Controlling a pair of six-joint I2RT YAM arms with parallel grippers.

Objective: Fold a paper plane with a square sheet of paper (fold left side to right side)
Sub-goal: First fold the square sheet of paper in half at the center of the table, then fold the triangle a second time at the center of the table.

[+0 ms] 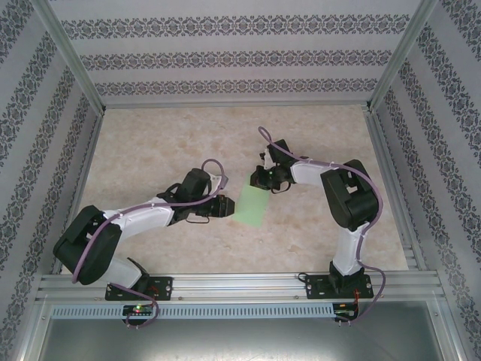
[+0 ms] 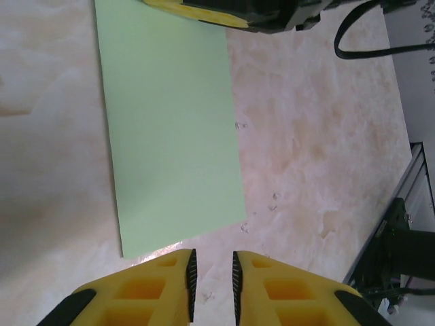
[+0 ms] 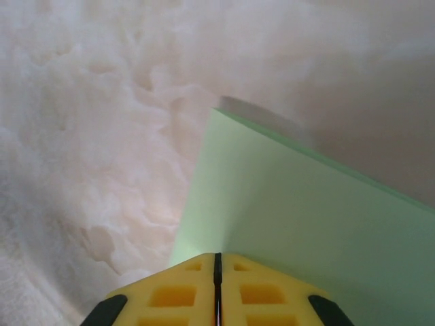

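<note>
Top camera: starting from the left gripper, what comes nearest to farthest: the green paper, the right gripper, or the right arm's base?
From the left gripper:
1. square sheet of paper, just to its right.
2. right gripper, jaws shut on the sheet's far end.
3. right arm's base, on the near rail, right side.

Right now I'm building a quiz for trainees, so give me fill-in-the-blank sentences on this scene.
The square sheet of paper is pale ____. The right gripper is shut on the ____. The left gripper, jaws apart, holds ____.
Missing: green; sheet; nothing.
</note>
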